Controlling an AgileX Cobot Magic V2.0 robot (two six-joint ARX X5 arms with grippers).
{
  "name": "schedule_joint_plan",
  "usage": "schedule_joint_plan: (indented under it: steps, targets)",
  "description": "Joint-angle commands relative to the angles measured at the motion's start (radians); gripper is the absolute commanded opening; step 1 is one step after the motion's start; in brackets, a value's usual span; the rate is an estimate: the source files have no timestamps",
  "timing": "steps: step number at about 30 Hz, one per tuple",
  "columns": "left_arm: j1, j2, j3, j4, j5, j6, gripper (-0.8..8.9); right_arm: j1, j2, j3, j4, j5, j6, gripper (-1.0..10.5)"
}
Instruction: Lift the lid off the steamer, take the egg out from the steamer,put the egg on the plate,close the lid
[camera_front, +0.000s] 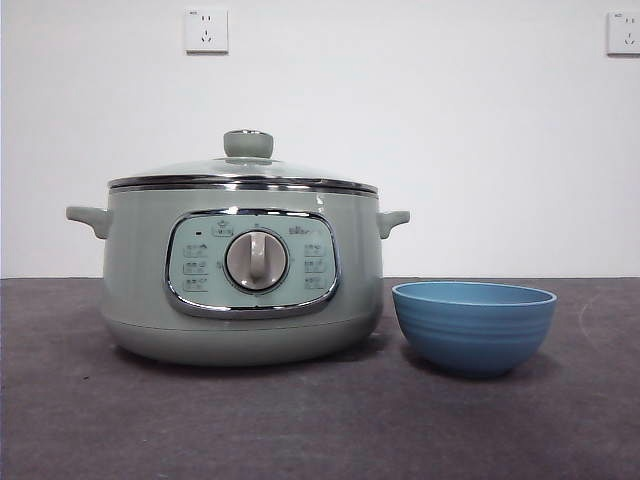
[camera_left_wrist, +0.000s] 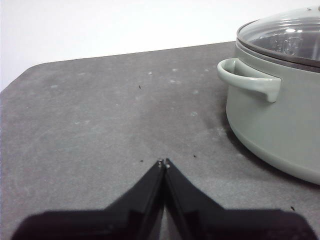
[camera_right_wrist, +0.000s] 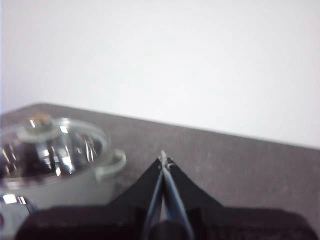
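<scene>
The glass lid (camera_front: 243, 170) sits on the steamer (camera_front: 240, 275) at frame centre-left; the blue bowl (camera_front: 473, 326) stands lower right. Left gripper (camera_left_wrist: 164, 162) and right gripper (camera_right_wrist: 163, 160) are both closed, empty.

Pretty even bright light, soft shadows on the desk (camera_front: 80, 420); right wrist view's blurry, glare on the lid (camera_right_wrist: 55, 145).

steamer (camera_left_wrist: 280, 125) cut off at frame edge, right wrist view blurred, steamer's contents hidden in front view
</scene>
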Motion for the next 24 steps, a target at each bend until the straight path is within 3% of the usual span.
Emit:
schedule_joint_plan:
  steps: [1,8,13,24]
  targets:
    - [0.003,-0.002,-0.014,0.005,0.005,-0.006,-0.03,-0.006,-0.049,-0.145,0.051,0.005,0.011,0.0]
    - [0.003,-0.002,-0.014,0.005,0.006,-0.006,-0.04,-0.006,-0.152,-0.386,0.127,0.006,0.118,0.0]
    - [0.003,-0.001,-0.014,0.005,0.006,-0.006,-0.04,-0.007,-0.152,-0.389,0.045,0.058,0.106,0.0]
    - [0.003,-0.001,-0.014,0.005,0.006,-0.006,-0.03,-0.009,-0.152,-0.388,0.046,0.055,0.122,0.0]
